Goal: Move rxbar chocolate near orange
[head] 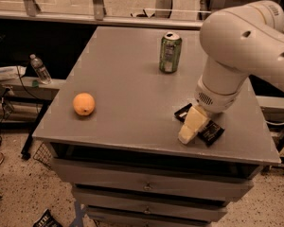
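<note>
The rxbar chocolate (209, 130) is a flat black wrapper lying near the table's front right edge, partly covered by my gripper. The orange (84, 103) sits on the table's left side, well apart from the bar. My gripper (190, 128), with cream-coloured fingers, hangs from the big white arm (241, 41) and is down on top of the bar's left part, its tips at the table surface.
A green drink can (170, 52) stands upright at the table's back middle. The grey table (123, 74) has drawers below its front edge. A plastic bottle (39, 69) stands on a lower shelf to the left.
</note>
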Tool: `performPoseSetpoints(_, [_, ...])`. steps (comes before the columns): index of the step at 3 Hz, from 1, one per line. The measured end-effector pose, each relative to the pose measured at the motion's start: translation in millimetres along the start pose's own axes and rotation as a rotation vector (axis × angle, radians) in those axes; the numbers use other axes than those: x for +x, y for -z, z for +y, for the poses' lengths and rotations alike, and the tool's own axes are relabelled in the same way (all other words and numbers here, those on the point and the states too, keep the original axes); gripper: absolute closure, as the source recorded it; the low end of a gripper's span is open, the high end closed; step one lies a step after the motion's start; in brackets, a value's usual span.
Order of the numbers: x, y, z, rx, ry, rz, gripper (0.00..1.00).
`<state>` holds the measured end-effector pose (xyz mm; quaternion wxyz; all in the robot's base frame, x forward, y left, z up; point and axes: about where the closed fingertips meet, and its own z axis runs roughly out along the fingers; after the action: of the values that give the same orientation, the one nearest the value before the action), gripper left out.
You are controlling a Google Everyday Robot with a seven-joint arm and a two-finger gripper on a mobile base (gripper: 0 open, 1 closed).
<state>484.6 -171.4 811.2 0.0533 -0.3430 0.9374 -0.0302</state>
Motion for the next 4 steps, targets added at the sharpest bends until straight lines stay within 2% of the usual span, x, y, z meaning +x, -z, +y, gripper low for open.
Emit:
performPoseSetpoints(1, [-4, -2, 0, 0.007, -0.072, 0.002, 0.42])
performPoseSetpoints(3, [-5, 15, -2, 0.007, -0.071, 0.002, 0.88])
performPoseSetpoints(4, [-5, 15, -2, 0.007, -0.071, 0.002, 1.0])
